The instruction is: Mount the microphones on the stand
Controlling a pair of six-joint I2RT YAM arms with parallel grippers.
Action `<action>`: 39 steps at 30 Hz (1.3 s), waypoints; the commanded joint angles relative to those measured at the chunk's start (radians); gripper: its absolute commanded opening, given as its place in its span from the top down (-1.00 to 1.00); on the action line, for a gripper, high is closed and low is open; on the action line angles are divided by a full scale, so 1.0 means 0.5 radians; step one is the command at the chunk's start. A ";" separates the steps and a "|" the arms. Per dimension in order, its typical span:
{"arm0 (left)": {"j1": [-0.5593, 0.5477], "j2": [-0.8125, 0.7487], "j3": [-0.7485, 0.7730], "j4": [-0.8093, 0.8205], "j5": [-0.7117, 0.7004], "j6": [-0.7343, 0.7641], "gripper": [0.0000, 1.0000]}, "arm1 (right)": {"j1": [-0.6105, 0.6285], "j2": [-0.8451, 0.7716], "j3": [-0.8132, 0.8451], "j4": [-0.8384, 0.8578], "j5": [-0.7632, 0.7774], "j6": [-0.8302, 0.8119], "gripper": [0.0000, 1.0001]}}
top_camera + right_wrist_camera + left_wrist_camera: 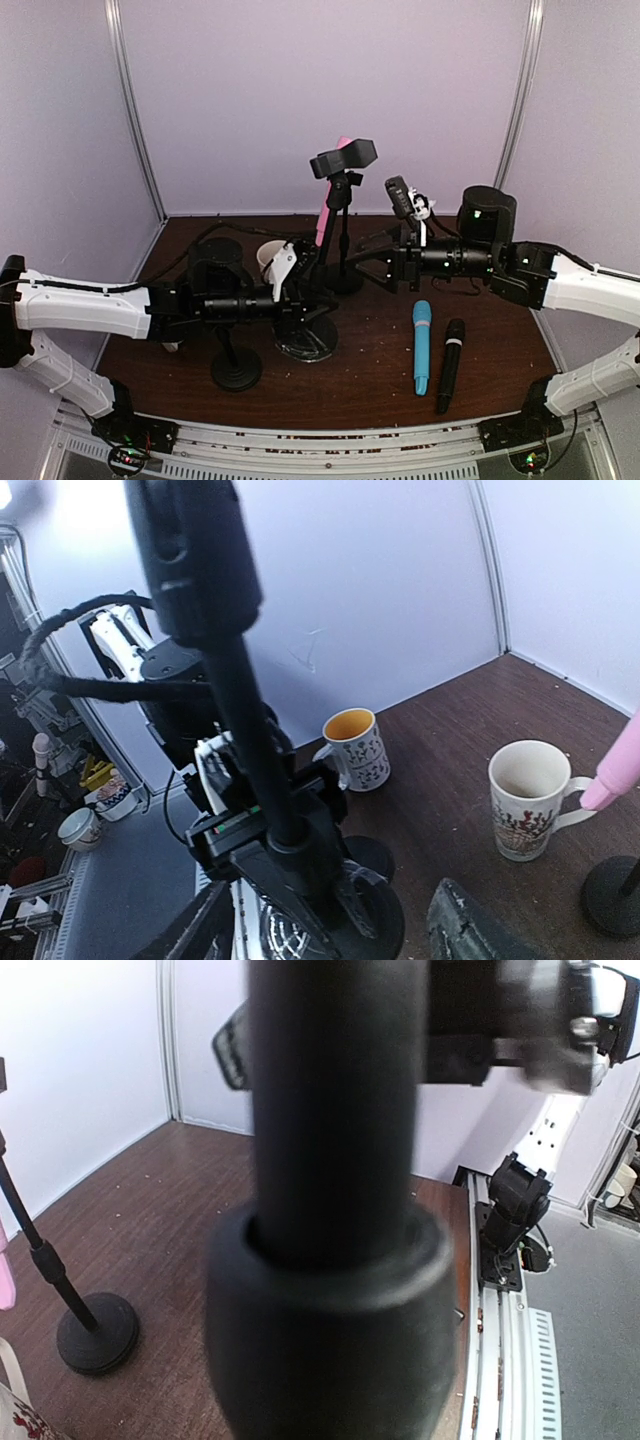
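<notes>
While the stand pole (335, 1110) is clamped low down by the left gripper (280, 832), the right gripper (335, 935) is seen at the bottom of its wrist view with fingers spread wide and nothing between them. A microphone clip (190, 560) sits at the pole top, upper left of that view, and no microphone is seen in it. The pink microphone (327, 212) stands tilted at upper centre of the overhead view. It is judged already carried by the rear stand (612, 895), though the seat itself is hidden. The light blue microphone (422, 345) and black microphone (450, 365) are laid side by side on the table (380, 400), lower right of centre, near each other with a slim gap. The step in hand is judged to be a grip on the held stand's pole by the right side, with a fetch to follow, the light blue one being nearer the stand. It should be approached from above and gripped mid-body across the narrow axis, so the black one is not nudged. Its axis should be lined up with the clip channel before any press. Push force should be directed straight into the clip and reacted through the left clamp. That clamp should not be released until seating is confirmed. The mugs (525, 800) at centre and right of the right wrist view should be cleared on the swing-in.
</notes>
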 commanded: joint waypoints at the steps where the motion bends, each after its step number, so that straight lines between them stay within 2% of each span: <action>1: 0.004 -0.005 0.115 0.185 -0.010 -0.017 1.00 | 0.082 0.065 0.069 0.098 -0.015 0.043 -0.36; 9: 0.004 0.001 0.136 0.181 0.051 -0.025 1.00 | 0.152 0.291 0.173 0.118 0.060 0.099 -0.35; 15: 0.004 0.021 0.168 0.139 0.075 -0.021 1.00 | 0.171 0.327 0.166 0.185 0.020 0.112 -0.06; 17: 0.004 0.032 0.175 0.135 0.086 -0.024 1.00 | 0.173 0.312 0.146 0.239 0.026 0.121 -0.04; 19: 0.004 0.045 0.185 0.132 0.096 -0.027 1.00 | 0.176 0.295 0.125 0.292 0.020 0.128 0.09; 24: 0.004 0.062 0.205 0.100 0.075 -0.038 1.00 | 0.180 0.275 0.113 0.331 0.028 0.126 0.64; 27: 0.004 0.049 0.197 0.075 -0.012 -0.052 0.33 | 0.181 0.232 0.097 0.318 0.073 0.088 0.86; 29: 0.004 0.042 0.177 0.082 -0.043 -0.059 0.10 | 0.179 0.205 0.103 0.287 0.100 0.058 0.91; 31: 0.004 0.043 0.161 0.079 -0.051 -0.053 0.01 | 0.179 0.175 0.107 0.264 0.121 0.035 0.93; 39: 0.002 0.096 0.117 0.099 -0.029 -0.041 0.00 | 0.178 0.118 0.099 0.285 0.149 0.056 0.96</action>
